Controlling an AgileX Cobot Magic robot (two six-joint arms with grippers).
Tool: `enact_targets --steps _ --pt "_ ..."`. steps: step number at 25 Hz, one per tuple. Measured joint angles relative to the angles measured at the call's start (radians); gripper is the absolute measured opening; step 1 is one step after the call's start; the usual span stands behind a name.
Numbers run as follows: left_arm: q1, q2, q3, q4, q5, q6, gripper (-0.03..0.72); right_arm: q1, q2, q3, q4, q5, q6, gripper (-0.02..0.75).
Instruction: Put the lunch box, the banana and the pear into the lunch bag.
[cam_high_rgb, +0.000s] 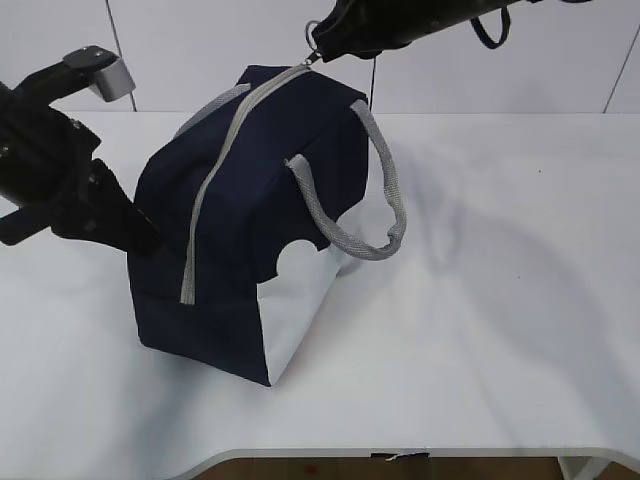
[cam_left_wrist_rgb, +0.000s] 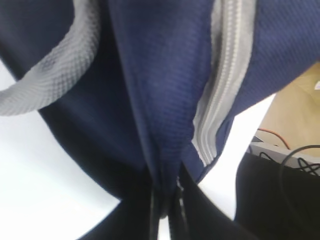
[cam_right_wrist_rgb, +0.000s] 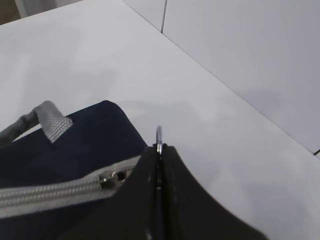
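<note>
The navy lunch bag (cam_high_rgb: 250, 230) stands on the white table (cam_high_rgb: 500, 300). Its grey zipper (cam_high_rgb: 205, 200) runs closed over the top. My left gripper (cam_high_rgb: 148, 238) is shut on a fold of the bag's fabric at the near left end. In the left wrist view that gripper (cam_left_wrist_rgb: 167, 200) pinches blue cloth (cam_left_wrist_rgb: 150, 75) beside the zipper (cam_left_wrist_rgb: 225, 75). My right gripper (cam_high_rgb: 318, 52) is above the bag's far end, shut on the zipper's ring pull (cam_right_wrist_rgb: 159, 136), next to the slider (cam_right_wrist_rgb: 111, 179). The lunch box, the banana and the pear are out of view.
A grey webbing handle (cam_high_rgb: 385, 200) hangs off the bag's right side, and another (cam_left_wrist_rgb: 50, 75) shows in the left wrist view. Bare table stretches to the right and front. The table's front edge (cam_high_rgb: 400, 455) is close to the bag.
</note>
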Motion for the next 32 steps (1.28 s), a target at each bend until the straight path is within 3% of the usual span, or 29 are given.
enact_targets --steps 5,7,12,14,20,24,32 --pt "0.000 0.000 0.000 -0.002 0.006 -0.061 0.064 0.000 0.031 0.000 0.078 -0.026 0.013 0.006" --pt "0.000 -0.009 0.000 0.000 0.006 -0.080 0.154 0.000 0.031 0.000 0.099 -0.031 0.015 0.006" --pt "0.000 -0.028 -0.066 0.004 0.006 -0.151 0.475 0.000 0.033 0.000 0.127 -0.035 0.015 0.006" --pt "0.000 -0.031 -0.114 0.002 0.022 -0.173 0.543 0.000 0.039 0.000 0.129 -0.037 0.023 0.006" --pt "0.000 -0.034 -0.240 -0.040 0.032 -0.195 0.583 0.000 0.065 -0.005 0.178 -0.037 0.036 0.006" --pt "-0.004 0.007 -0.303 -0.123 0.037 -0.198 0.583 0.000 0.065 -0.005 0.194 -0.037 0.038 0.006" --pt "-0.042 0.093 -0.329 -0.217 0.028 -0.202 0.597 0.000 0.065 -0.007 0.197 -0.037 0.038 0.006"
